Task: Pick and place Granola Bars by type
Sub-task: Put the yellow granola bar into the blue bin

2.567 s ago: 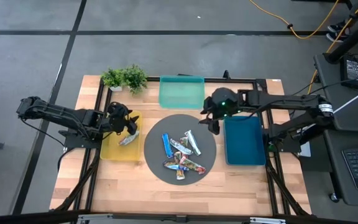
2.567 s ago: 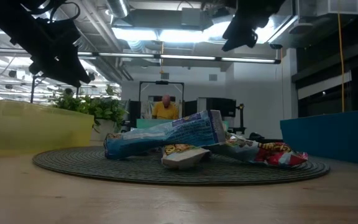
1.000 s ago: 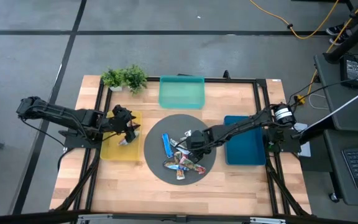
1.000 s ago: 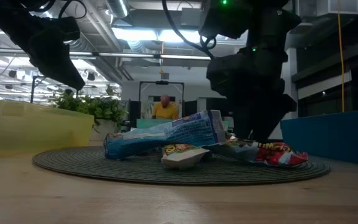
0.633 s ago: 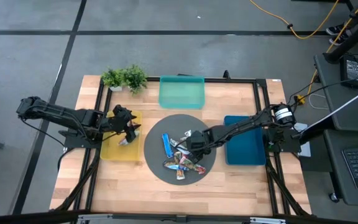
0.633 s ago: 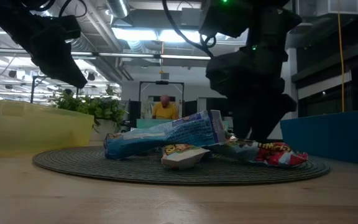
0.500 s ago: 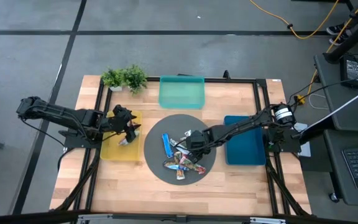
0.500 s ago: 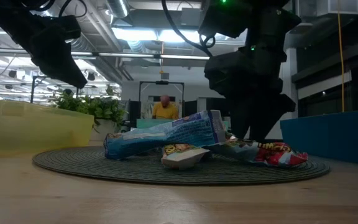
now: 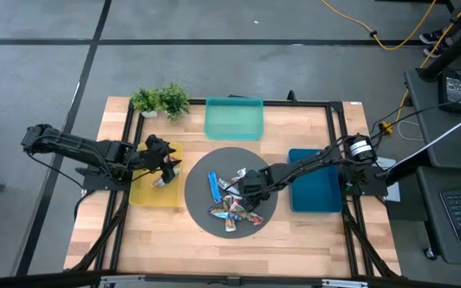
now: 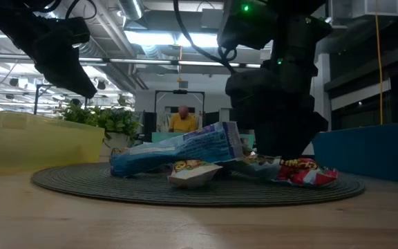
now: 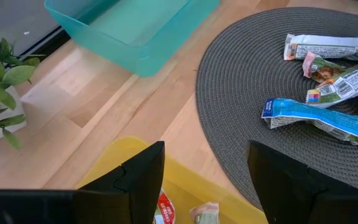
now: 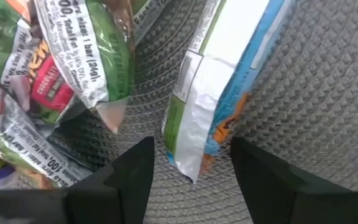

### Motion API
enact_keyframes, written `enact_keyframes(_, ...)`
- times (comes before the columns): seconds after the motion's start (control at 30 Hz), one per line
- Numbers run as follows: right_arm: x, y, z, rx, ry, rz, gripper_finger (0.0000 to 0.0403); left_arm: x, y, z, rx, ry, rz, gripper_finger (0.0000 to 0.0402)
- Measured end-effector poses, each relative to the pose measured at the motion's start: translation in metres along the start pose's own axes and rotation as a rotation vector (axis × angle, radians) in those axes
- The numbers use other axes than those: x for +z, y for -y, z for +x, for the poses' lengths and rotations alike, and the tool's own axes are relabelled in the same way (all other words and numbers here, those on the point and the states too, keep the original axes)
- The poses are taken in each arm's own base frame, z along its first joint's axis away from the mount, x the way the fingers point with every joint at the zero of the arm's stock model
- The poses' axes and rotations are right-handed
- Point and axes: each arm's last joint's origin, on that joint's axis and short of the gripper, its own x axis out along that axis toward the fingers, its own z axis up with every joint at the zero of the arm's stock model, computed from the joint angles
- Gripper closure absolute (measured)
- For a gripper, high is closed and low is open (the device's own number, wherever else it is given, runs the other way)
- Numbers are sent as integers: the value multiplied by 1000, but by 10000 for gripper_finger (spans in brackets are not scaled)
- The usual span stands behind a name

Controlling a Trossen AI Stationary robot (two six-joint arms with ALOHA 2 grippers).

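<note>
Change since earlier: the right gripper point(image 9: 245, 190) has been lowered from above the mat's upper right edge onto the pile of Granola Bars point(image 9: 232, 198); within the last half second the pile and the round mat point(image 9: 198, 200) are seen shifted slightly in the low view
Right gripper: set down among the bars at about 3 o'clock of the mat's centre; its fingers point(image 12: 263, 180) are parted, one on each side of a white-backed bar point(image 12: 222, 87)
Bar at the right gripper: lying on the mat with its lower end between the fingertips and just beyond them; it cannot be told whether it is touched
Writing: "100, Total Fat" and "1 bar (24g)" are read on a silvery-green wrapper point(image 12: 98, 59) beside it; "CHOCOLATE" is read on a red panel point(image 12: 51, 81); no brand name can be made out
Blue bar: a blue-wrapped bar point(image 9: 214, 186) lies at about 9 o'clock of the pile, apart from the gripper
Left gripper: the left gripper point(image 9: 165, 165) is held above the yellow tray point(image 9: 144, 194), fingers spread and empty
Yellow tray: two bars are seen inside, one with red print point(image 11: 163, 208)
Other items: the teal tray point(image 9: 234, 118) at 12 o'clock of the mat; a potted plant point(image 9: 160, 100) at 10 o'clock
Background: a person point(image 10: 181, 120) is seen far behind the table
</note>
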Motion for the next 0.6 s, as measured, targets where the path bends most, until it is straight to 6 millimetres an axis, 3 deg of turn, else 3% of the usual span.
enact_keyframes(0.2,0,1,0,-6,6,0,204,0,0,0,0,0,0,183)
enact_keyframes(0.6,1,0,1,-2,11,-26,338,1,0,0,-4,6,-6,183)
